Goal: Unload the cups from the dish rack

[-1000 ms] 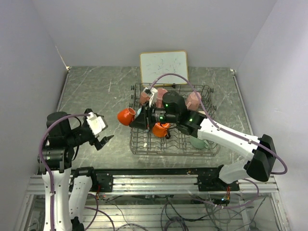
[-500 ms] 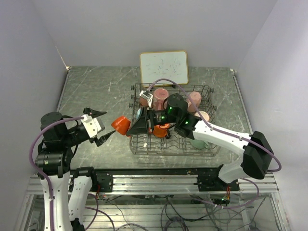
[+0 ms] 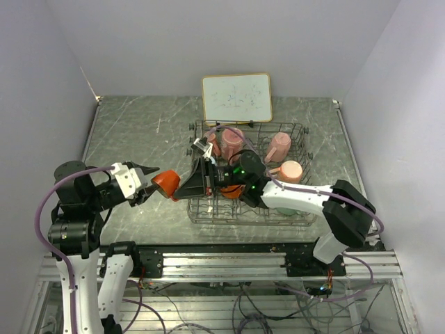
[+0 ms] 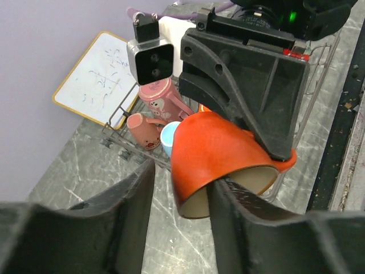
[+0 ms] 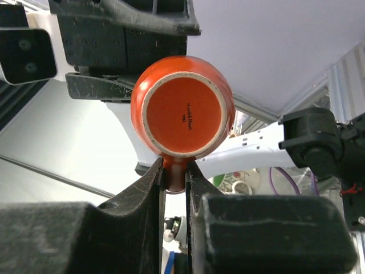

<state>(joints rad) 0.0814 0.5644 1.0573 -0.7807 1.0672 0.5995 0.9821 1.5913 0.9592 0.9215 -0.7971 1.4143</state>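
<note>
While the right gripper [image 3: 179, 189] holds the orange mug [image 3: 165, 182] out past the left side of the dish rack [image 3: 243, 221], its jaws are shut tight on the mug's handle. From the right wrist, the flat bottom of the mug faces the camera, and the handle points down between the two fingers.

The mug is up off the counter [image 3: 132, 132]. It lies on its side, with its open mouth facing the left arm.

The left gripper [image 3: 154, 181] is right at the mug. Its jaws are apart, one on each side of the mug's wall. One finger sits at the open mouth. The other is outside, with a little gap next to the mug. I cannot tell if the finger at the mouth touches.

In the rack, two pink mugs [image 3: 233, 139] stand at the back. A peach mug [image 3: 290, 170] sits on the right. A second orange mug [image 3: 231, 191] peeks out under the right arm. A whiteboard [image 3: 236, 97] stands behind the rack.
</note>
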